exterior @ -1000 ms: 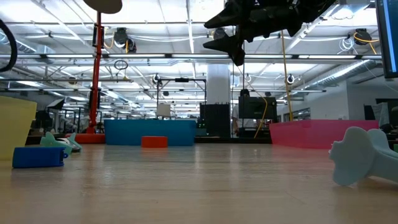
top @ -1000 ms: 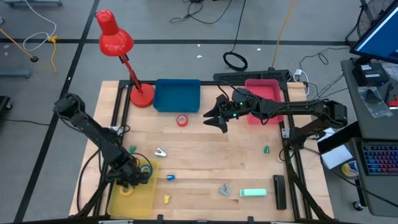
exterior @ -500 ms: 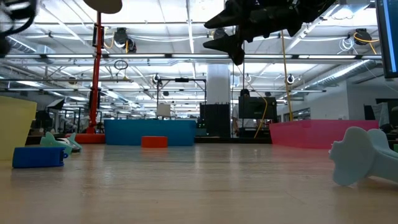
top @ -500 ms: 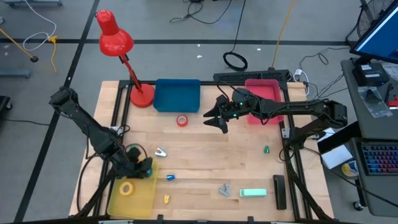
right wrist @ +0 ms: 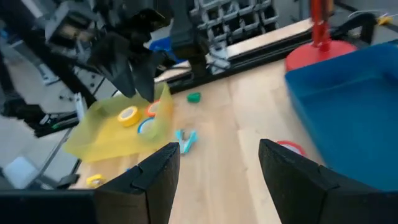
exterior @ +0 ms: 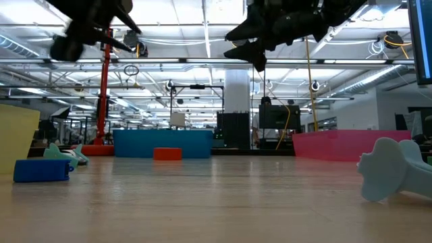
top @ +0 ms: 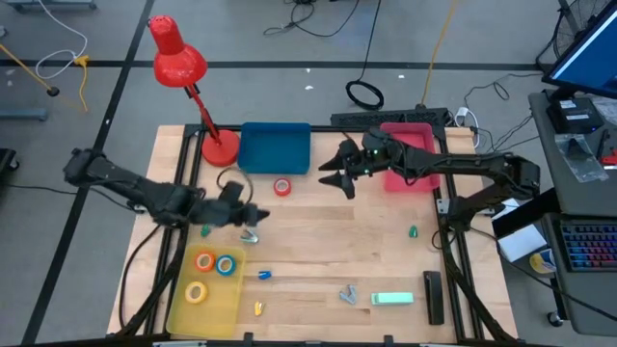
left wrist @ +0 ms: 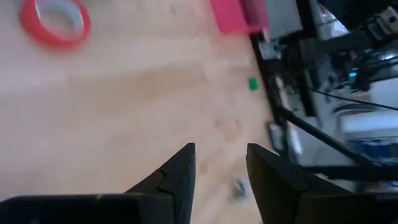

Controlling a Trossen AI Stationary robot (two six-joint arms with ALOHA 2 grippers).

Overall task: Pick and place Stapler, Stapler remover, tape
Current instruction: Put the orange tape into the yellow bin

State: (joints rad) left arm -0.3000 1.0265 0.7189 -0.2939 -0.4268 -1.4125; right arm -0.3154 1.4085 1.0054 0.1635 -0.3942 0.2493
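Wooden planks make up the desk (top: 318, 246), which sits on a dark frame in a big workshop with ceiling lights and racks behind it. At the far edge stand a red lamp (top: 183, 67), a blue tray (top: 275, 146) and a pink tray (top: 410, 145). A yellow tray (top: 207, 306) lies at the near left corner and holds three tape rolls: the orange tape (top: 204, 260), the blue tape (top: 226, 264) and the yellow tape (top: 197, 292). The red tape (top: 281, 187) lies flat on the bare wood just in front of the blue tray, well apart from the others.

The left gripper (top: 253, 214) hangs above the desk between the yellow tray and the red tape, near a small pale teal staple remover (top: 250, 234). Its fingers (left wrist: 177, 171) stand apart with nothing between them. The right gripper (top: 333, 176) hovers over the desk between the blue and pink trays, to the right of the red tape, and its fingers (right wrist: 155, 171) are spread wide and empty.

Along the near edge lie a mint green stapler (top: 392, 299) and a grey clip-like piece (top: 348, 294) just beside it. Small bits dot the wood: a blue piece (top: 264, 275), a yellow piece (top: 258, 308) and a green piece (top: 413, 231).
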